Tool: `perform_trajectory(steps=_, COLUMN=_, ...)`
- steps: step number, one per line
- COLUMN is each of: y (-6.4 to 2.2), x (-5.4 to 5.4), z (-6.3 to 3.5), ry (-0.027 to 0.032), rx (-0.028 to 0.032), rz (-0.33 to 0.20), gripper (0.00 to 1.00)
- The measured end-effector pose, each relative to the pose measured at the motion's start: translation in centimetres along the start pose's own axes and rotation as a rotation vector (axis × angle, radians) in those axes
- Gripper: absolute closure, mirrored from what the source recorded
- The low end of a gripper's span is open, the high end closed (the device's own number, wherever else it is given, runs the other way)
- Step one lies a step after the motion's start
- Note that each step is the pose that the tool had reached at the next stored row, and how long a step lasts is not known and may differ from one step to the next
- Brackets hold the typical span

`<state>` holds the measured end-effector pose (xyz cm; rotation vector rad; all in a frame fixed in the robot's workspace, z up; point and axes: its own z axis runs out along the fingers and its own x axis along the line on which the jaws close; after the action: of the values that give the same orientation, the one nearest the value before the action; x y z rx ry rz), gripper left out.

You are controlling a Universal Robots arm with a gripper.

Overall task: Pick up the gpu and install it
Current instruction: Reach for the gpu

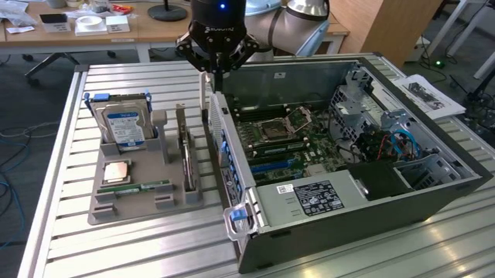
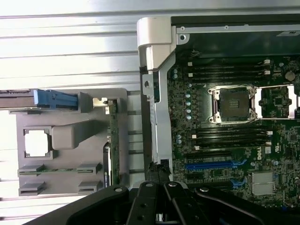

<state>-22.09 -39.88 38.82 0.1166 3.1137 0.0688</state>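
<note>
Claw (image 1: 219, 78), pressed together on nothing, hangs above the open black computer case (image 1: 433, 194). The slim dark gpu card (image 1: 185, 156) stands in the grey tray (image 1: 139, 209) at seven o'clock in the exterior view. The green motherboard (image 2: 211, 154) reads DELL.

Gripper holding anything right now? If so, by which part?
Nothing. The gripper is shut, empty, above the edge of the computer case; the gpu stands edge-on in the grey holder.

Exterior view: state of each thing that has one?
case: on its side, panel off
gpu: on edge in the gray holder
hard drive: upright in the gray holder
CPU socket: cover open
gripper: shut, above the case's rim, not on the gpu
</note>
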Motion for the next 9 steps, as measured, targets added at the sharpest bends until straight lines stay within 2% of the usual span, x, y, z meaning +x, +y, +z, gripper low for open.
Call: perform_trajectory(steps=9, y=-0.12, x=1.5, z=0.01, ry=0.0, rx=0.0, rz=0.0, gripper=0.89)
